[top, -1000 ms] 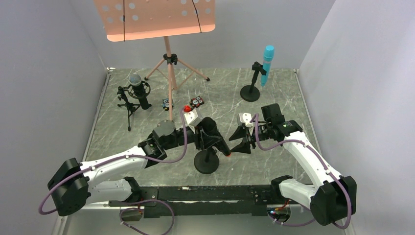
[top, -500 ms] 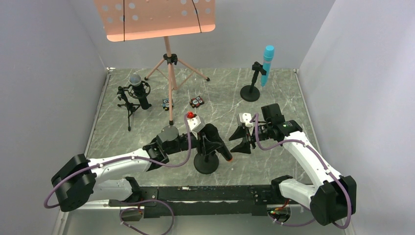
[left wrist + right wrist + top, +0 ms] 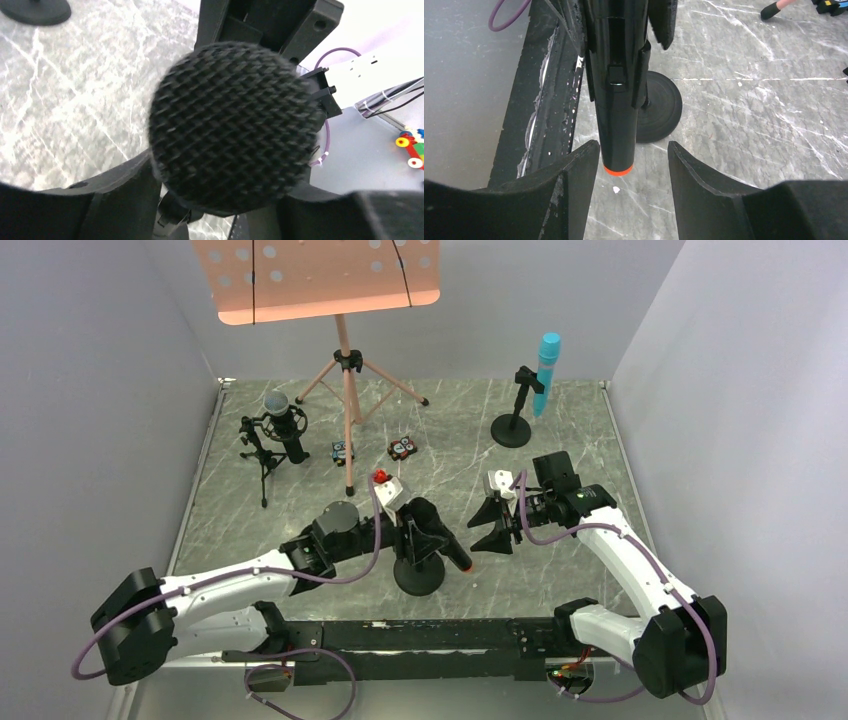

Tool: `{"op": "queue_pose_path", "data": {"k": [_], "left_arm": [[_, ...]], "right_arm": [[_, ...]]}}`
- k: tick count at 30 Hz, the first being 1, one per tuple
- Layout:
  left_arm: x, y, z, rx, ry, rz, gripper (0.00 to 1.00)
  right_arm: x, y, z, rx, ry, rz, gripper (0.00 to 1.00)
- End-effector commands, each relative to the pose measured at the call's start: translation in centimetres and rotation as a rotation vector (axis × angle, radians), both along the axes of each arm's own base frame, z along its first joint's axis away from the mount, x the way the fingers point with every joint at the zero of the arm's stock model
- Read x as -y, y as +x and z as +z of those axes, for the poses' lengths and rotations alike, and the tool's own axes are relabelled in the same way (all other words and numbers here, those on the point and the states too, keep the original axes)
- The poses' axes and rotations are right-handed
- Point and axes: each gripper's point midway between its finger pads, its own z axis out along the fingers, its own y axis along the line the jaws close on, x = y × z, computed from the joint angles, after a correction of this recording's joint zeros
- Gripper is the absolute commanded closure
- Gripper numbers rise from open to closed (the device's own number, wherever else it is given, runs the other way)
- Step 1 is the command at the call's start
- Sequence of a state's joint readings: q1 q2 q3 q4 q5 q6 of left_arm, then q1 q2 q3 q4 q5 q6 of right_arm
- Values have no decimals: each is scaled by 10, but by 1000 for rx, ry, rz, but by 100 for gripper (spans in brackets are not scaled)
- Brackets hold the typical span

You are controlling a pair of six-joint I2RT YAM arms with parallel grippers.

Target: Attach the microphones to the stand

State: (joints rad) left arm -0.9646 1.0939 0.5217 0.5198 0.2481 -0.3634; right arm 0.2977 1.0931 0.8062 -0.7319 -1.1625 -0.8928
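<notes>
Left claw is seen opening around a black stick microphone with an orange end, near its head. In the left wrist view the black mesh head fills the space between the fingers. The microphone is tilted, its orange tip pointed away from the left claw and towards the right claw.

Directly below the left claw, a black stand with a round base is set on the grey marbled table. In the right wrist view the barrel is flanked by black clip prongs; whether it is fully seated cannot be told. The right claw is held with its jaws apart. The orange tip lies outside them, just short of one finger; contact cannot be judged.

Beyond the right claw, an all-turquoise stick microphone is clipped upright to a black round-based stand. Beyond the left claw and to its left, a black microphone with a silver mesh head is carried on a small black tripod stand. Between these two, a pink three-legged music stand is placed, with a small black-red clip near its foot.
</notes>
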Motion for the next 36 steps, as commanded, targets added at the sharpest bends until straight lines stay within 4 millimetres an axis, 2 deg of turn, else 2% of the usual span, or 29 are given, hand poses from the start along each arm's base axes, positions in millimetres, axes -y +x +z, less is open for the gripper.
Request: {"op": "queue_pose_path", "data": {"k": [1,6,12,17,19,20,24,27,32,36], "left_arm": [[-43,-9,-96,-223,312,108,34],[-44,-13,-67,-166,249,79,21],[-52,-25,-44,-93,205,36,14],[-78,-27,-29,-19,192,96,12],[-91,-24,-25,-1,179,154,4],[-98,-21,-23,3,168,188,1],[-120,-13,-19,4,96,315,1],[-130,-10,-23,-24,64,378,1],[-134,-12,-25,-60,7,400,1],[-136,-12,-28,-66,31,402,1]], "right_arm": [[-4,2,8,30,45,23,42],[-3,2,8,28,46,19,42],[-2,2,7,36,41,22,36],[-4,4,19,70,26,22,25],[-7,6,24,97,-5,24,17],[-9,6,27,109,-26,24,14],[-22,2,40,98,-55,47,10],[-37,2,40,66,-59,36,9],[-51,5,31,28,-75,30,8],[-59,2,28,-19,-58,41,6]]}}
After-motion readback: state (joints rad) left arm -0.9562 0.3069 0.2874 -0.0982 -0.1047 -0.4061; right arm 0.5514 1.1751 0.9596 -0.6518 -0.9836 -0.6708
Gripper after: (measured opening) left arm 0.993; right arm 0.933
